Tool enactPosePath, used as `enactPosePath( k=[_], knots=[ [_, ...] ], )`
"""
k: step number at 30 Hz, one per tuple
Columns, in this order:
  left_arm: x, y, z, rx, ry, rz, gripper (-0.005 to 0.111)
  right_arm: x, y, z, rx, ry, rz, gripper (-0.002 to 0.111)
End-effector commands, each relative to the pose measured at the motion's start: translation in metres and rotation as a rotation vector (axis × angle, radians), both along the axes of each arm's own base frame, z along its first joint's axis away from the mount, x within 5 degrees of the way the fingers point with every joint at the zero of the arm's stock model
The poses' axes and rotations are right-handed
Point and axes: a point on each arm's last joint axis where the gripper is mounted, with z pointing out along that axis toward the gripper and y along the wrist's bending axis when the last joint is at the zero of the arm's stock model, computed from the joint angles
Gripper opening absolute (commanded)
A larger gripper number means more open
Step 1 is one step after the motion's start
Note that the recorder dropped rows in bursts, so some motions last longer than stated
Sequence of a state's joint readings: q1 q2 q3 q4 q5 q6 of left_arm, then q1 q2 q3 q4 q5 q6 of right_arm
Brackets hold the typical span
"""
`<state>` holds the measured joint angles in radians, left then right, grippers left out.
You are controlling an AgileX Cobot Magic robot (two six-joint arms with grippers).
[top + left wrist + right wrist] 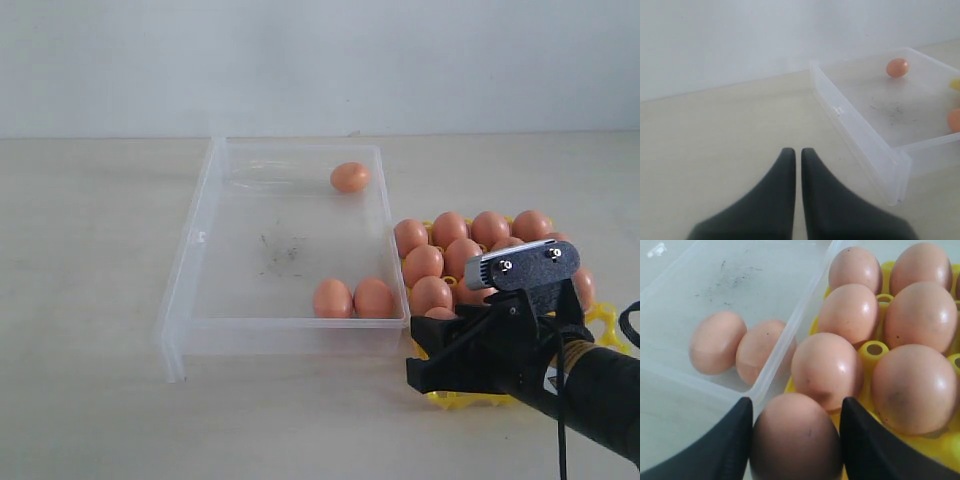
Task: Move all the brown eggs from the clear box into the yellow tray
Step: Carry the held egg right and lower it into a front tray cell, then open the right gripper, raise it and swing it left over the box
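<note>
My right gripper [796,407] is shut on a brown egg [796,440], at the near left corner of the yellow tray [873,350], beside the clear box wall [790,330]. Several brown eggs [450,228] fill the tray [607,322]. Three eggs lie in the clear box [200,240]: one at the far right corner [349,177] and two side by side against the near wall [332,298] [373,298]. In the exterior view the right gripper [480,355] covers the tray's front rows. My left gripper [794,152] is shut and empty over bare table beside the box [860,135].
The box and tray stand side by side on a pale tabletop [90,300], with a white wall behind. Dark specks [280,250] mark the box floor. Bare table lies left of the box and in front of it.
</note>
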<state>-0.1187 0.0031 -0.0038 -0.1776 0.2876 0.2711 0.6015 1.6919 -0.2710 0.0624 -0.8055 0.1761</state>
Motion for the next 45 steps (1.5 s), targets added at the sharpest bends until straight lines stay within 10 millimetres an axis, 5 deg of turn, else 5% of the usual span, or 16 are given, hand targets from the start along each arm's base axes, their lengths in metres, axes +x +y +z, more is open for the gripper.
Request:
enactPosePath(
  k=[1,21,24,31,42,45],
  knots=[
    [0.0,0.0,-0.001,0.002,-0.002,-0.005,0.004,0.002,0.0,0.0,-0.008,0.023,-0.009,0.0],
    [0.0,0.0,-0.001,0.002,-0.002,-0.005,0.004,0.004,-0.006,-0.007,-0.092,0.105,-0.082,0.0],
    [0.0,0.0,-0.001,0.002,-0.002,-0.005,0.004,0.004,-0.006,-0.006,-0.09,0.1,-0.083,0.011],
    [0.0,0.0,-0.001,0.002,-0.002,-0.005,0.004,0.006,-0.006,-0.005,-0.074,0.086,-0.096,0.06],
    [0.0,0.0,-0.001,0.002,-0.002,-0.005,0.004,0.011,-0.006,0.005,-0.019,-0.011,-0.117,0.059],
    [0.0,0.0,-0.001,0.002,-0.002,-0.005,0.004,0.012,-0.005,0.021,0.03,-0.087,-0.12,0.059]
  ],
)
